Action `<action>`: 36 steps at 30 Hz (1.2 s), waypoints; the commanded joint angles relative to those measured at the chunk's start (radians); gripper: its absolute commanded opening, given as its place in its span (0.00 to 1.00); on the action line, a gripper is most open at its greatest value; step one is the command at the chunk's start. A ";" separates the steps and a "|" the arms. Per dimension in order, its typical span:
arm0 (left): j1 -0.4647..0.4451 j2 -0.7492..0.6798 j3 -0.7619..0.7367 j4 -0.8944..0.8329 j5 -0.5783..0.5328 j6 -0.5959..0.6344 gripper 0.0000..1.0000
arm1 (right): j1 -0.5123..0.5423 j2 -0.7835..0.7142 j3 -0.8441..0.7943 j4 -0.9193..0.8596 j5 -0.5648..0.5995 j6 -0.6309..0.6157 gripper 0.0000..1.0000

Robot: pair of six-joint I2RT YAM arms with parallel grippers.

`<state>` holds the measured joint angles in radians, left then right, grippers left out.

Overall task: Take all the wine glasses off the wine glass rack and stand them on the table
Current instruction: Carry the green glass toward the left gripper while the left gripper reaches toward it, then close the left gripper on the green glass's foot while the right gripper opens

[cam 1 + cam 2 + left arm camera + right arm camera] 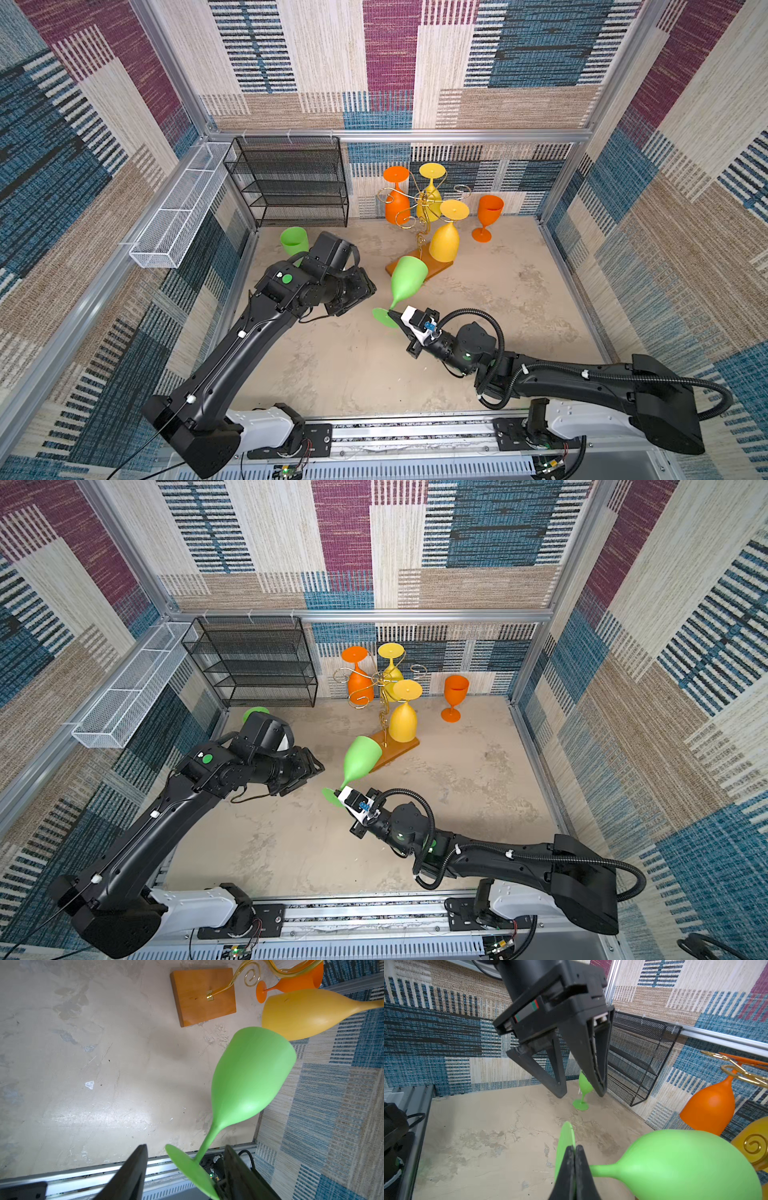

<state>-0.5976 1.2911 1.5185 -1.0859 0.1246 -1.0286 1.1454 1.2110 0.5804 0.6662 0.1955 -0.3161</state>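
**Gold wire, bright glasses, patchwork walls**

The wine glass rack is gold wire on an orange-brown wooden base. 6 plain glasses: tilted green wine glass, upright green glass, hung orange glass, upright orange glass, near yellow glass, far yellow glass. The mesh shelf unit is black, the wire mesh tray white. The floor is mottled beige. The walls show striped blocks of blue, maroon, cream and tan.

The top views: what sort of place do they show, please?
Probably a robot test cell, not a real kitchen: an aluminium frame carries patterned walls, the left arm and right arm are mounted on a front rail, and the wine glass rack stands on a worn tabletop.
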 commanded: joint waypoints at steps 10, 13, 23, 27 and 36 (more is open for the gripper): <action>0.013 0.076 0.031 -0.017 0.124 -0.154 0.54 | 0.006 0.043 0.015 0.095 0.066 -0.126 0.00; 0.013 0.100 0.029 0.015 0.171 -0.168 0.51 | 0.007 0.042 0.009 0.096 0.080 -0.142 0.00; 0.016 0.160 0.026 0.034 0.248 -0.169 0.43 | 0.007 0.065 0.006 0.124 0.119 -0.187 0.00; 0.019 0.146 0.016 0.034 0.230 -0.171 0.40 | 0.007 0.081 0.007 0.133 0.136 -0.201 0.00; 0.040 0.132 -0.023 0.053 0.247 -0.178 0.27 | 0.007 0.104 0.030 0.133 0.152 -0.232 0.00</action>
<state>-0.5632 1.4292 1.5036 -1.0523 0.3508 -1.1763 1.1519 1.3109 0.5957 0.7570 0.3336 -0.5251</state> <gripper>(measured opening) 0.270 0.060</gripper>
